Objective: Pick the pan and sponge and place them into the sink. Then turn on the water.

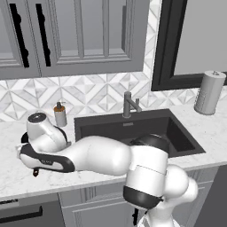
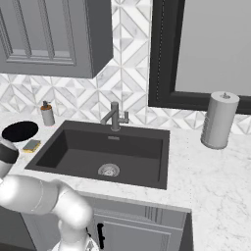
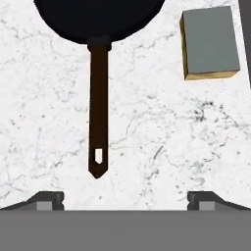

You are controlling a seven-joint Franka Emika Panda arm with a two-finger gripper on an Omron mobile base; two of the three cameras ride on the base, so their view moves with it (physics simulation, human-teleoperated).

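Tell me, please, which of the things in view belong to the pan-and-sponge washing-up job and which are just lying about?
Job:
pan, lying on the counter
sponge, beside the pan
sink, nothing in its basin
faucet, no water running
gripper, open above the pan's handle

Lying about:
soap dispenser
paper towel roll

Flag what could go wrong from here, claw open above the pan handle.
1. The claw sits near the handle's tip, far from the pan; gripped there, the pan may tilt or twist.
2. The sponge lies close beside the pan; a swinging pan could knock it.
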